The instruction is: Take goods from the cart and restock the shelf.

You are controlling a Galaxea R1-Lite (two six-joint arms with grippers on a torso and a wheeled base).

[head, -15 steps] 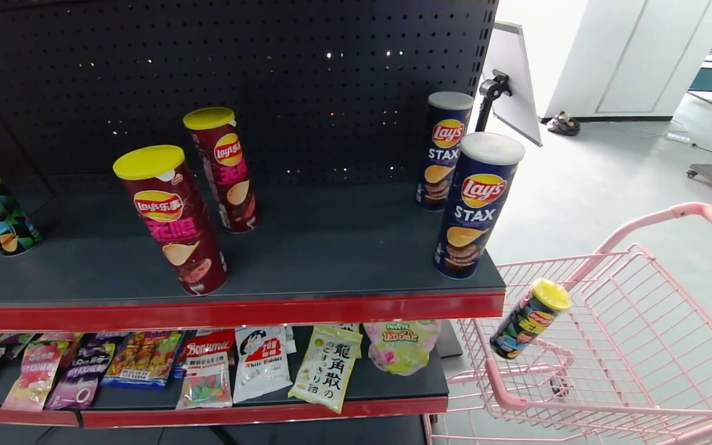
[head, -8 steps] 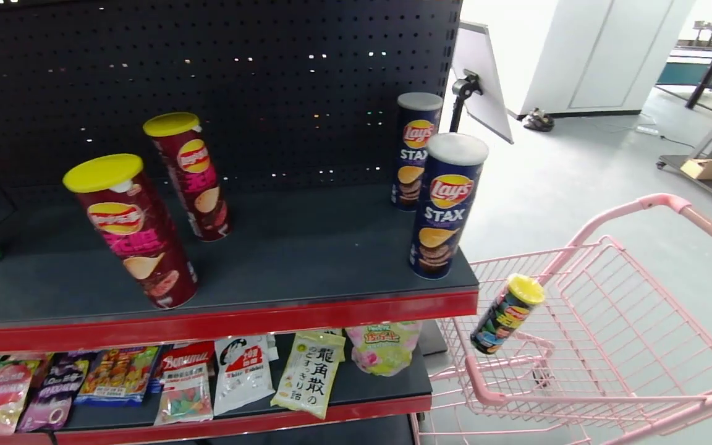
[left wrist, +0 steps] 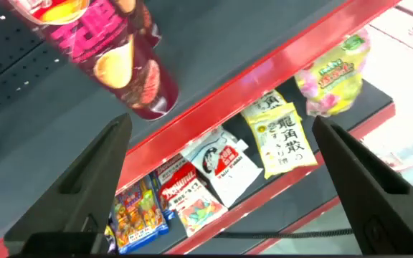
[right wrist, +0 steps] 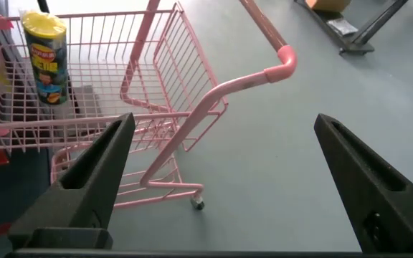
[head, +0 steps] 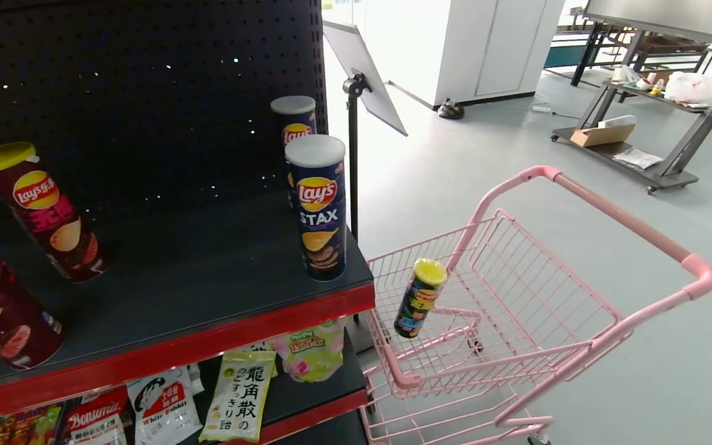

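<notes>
Left tool [left wrist: 217,125] gapes wide over the shelf [left wrist: 214,43] edge. The right tool [right wrist: 224,118] is equally wide above grey floor [right wrist: 278,179] beside the pink cart [right wrist: 228,86]. One can [head: 419,298] stands in the cart's corner nearest the shelf. A metal rack [head: 665,175] stands well behind.

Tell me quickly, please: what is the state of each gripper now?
Left gripper: open, holding nothing.
Right gripper: open, holding nothing.
</notes>
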